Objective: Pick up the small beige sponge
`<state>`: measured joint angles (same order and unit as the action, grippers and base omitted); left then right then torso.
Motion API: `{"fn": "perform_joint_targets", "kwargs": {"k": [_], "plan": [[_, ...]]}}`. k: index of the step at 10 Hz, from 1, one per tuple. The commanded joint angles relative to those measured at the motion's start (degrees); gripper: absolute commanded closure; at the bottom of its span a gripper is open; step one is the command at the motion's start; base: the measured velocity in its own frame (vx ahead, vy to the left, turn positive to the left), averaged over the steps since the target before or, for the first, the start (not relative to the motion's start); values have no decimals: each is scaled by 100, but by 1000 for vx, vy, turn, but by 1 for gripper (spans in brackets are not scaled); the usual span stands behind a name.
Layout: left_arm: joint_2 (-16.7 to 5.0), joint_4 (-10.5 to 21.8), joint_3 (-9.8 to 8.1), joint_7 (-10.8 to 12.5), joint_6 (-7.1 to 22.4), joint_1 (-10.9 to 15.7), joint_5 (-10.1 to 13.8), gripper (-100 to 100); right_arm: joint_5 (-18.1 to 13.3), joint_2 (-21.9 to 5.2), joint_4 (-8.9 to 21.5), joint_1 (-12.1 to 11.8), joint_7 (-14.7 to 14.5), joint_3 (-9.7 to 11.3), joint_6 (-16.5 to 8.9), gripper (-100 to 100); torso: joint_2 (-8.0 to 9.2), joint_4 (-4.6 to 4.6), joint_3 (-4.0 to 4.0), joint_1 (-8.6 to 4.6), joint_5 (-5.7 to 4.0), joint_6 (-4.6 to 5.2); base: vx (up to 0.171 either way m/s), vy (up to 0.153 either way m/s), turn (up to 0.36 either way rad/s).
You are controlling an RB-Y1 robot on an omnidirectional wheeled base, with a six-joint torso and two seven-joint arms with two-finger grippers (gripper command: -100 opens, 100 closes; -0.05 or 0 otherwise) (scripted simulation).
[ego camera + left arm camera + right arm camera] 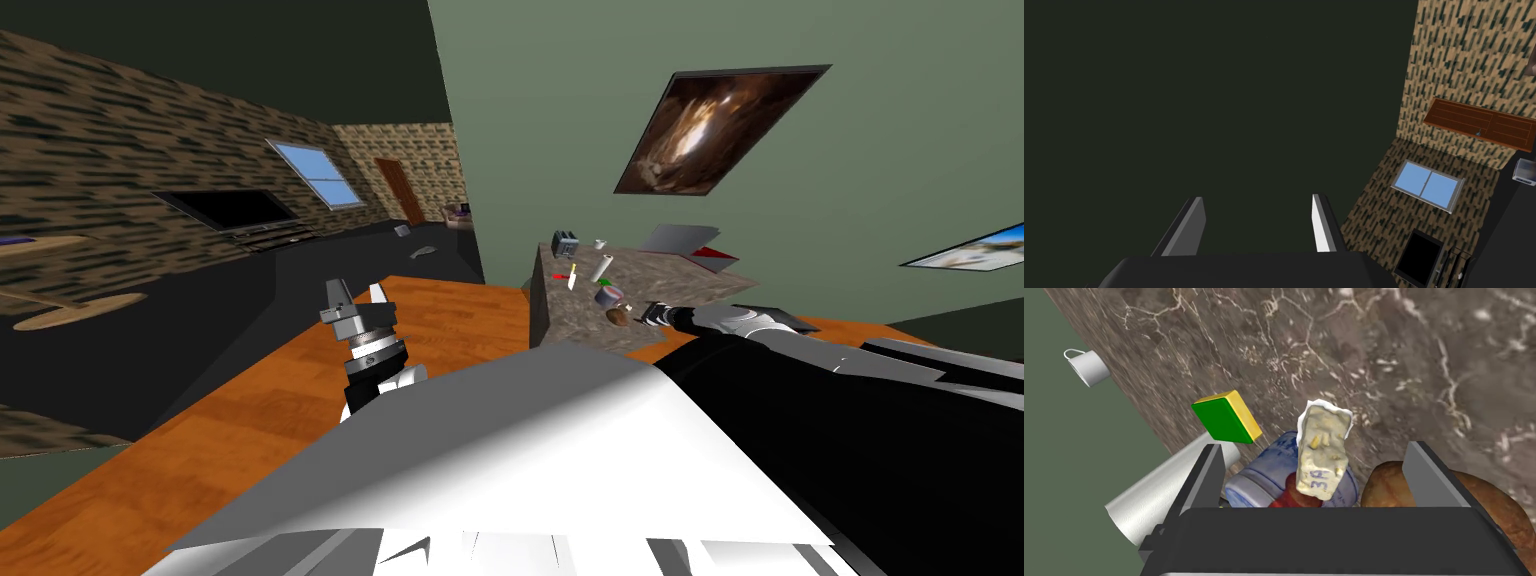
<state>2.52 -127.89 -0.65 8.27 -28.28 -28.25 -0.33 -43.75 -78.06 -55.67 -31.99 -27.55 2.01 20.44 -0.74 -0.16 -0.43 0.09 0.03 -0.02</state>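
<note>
The small beige sponge (pixel 1322 448), a lumpy pale block with blue marks, rests beside a blue and white can (pixel 1259 480) on the brown marble counter (pixel 1374 363). My right gripper (pixel 1318 447) is open, and the sponge stands midway between its fingers without touching either. In the head view the right gripper (pixel 650 315) reaches over the counter's near end beside the can (pixel 607 296). My left gripper (pixel 358 300) is raised over the orange floor and open (pixel 1257 199) with nothing in it.
Around the can lie a green and yellow block (pixel 1226 417), a white paper roll (pixel 1159 493) and a brown round thing (pixel 1459 498). A white mug (pixel 1089 368) stands at the counter's edge by the green wall. A toaster (pixel 565 243) sits at the far end.
</note>
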Motion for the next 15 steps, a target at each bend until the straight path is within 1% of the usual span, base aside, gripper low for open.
{"fn": "perform_joint_targets", "kwargs": {"k": [1,2,3,4,5,6,7,11,12,13,14,15], "plan": [[0,0,0,0,0,0,0,0,-45,-5,60,-62,-47,143,47,-100,0,0,0,0,0,0,224,26,99],[0,0,0,0,0,0,0,0,-18,-29,-63,-119,3,75,-34,-100,-2,-1,-2,3,-1,1,97,14,17],[0,0,0,0,0,1,0,0,-20,-30,-76,-132,7,84,-47,0,33,6,17,0,0,4,17,1,-7],[0,0,0,0,0,2,0,0,-45,145,-31,-67,-63,137,-154,-100,62,14,35,-4,-4,2,28,-50,67],[0,0,0,0,0,2,0,0,-56,221,-14,-40,-93,161,-201,-100,64,15,37,-25,-17,-7,23,-83,99],[0,0,0,0,0,2,0,0,-61,176,52,4,-85,159,-120,-100,62,15,35,-43,-25,-11,7,-38,24],[0,0,0,0,0,2,0,0,-63,188,59,13,-99,164,-128,100,65,15,37,-33,-23,-9,0,0,0],[0,0,0,0,0,2,0,0,-59,189,58,13,-92,161,-127,100,67,14,37,-16,-18,-11,0,0,0],[0,0,0,0,0,2,0,0,-60,188,58,13,-93,162,-127,0,67,14,38,-16,-18,-11,0,0,0],[0,0,0,0,0,2,0,0,-27,19,-61,-113,-13,98,-77,100,68,15,38,-16,-18,-10,-25,50,-96],[1,0,0,0,0,2,0,0,-46,95,-9,-40,-51,140,-115,100,77,15,42,3,-13,-4,-16,33,-36],[1,0,0,0,0,3,0,0,-45,84,-17,-49,-39,138,-111,0,77,16,43,0,-14,-8,-3,5,1]]}}
